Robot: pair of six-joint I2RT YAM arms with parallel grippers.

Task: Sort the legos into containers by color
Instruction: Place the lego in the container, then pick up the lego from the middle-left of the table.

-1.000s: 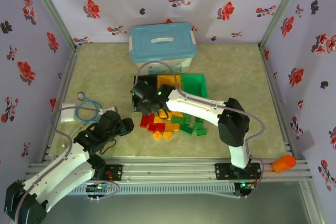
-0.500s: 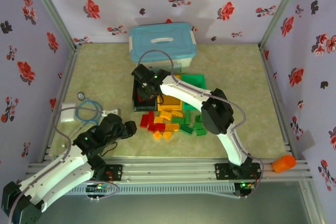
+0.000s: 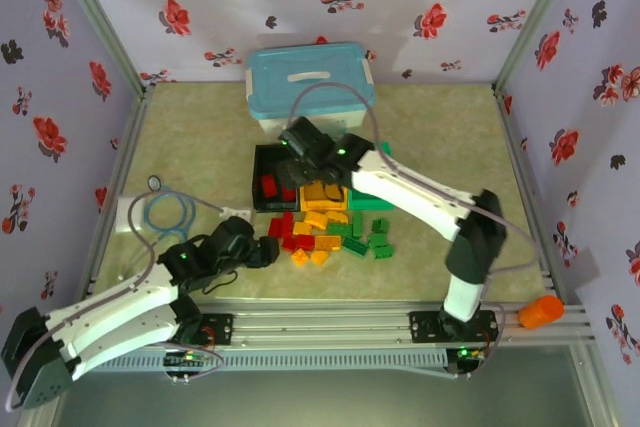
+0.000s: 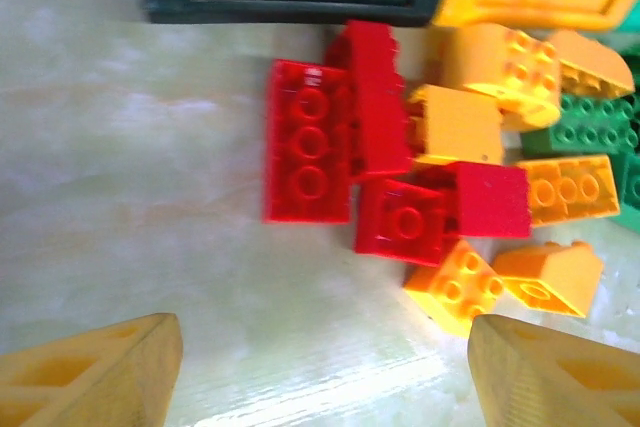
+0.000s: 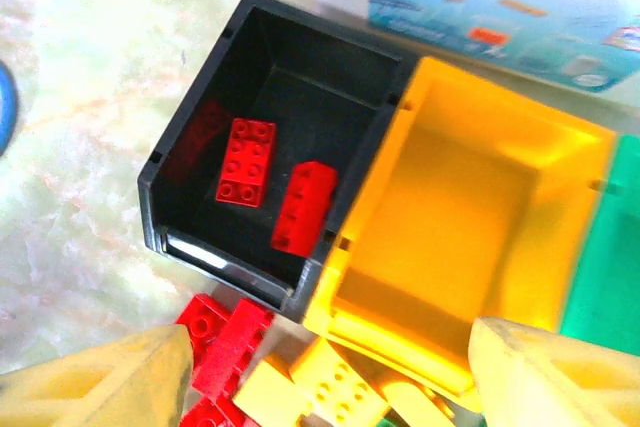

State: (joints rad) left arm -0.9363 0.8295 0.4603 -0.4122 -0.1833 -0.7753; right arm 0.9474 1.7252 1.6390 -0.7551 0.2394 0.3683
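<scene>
On the table (image 3: pixel 450 147), in front of a white box with a blue lid (image 3: pixel 310 87), a black bin (image 5: pixel 330 97), a yellow bin (image 5: pixel 460 207) and a green bin (image 5: pixel 605 287) stand side by side. The right gripper (image 5: pixel 335 352) hangs over the black and yellow bins, fingers spread wide and empty. The left gripper (image 4: pixel 325 352), equally spread and empty, hovers above the red edge of the loose pile of bricks (image 3: pixel 322 239) just in front of the bins. Two red bricks (image 5: pixel 247 161) lie in the black bin.
</scene>
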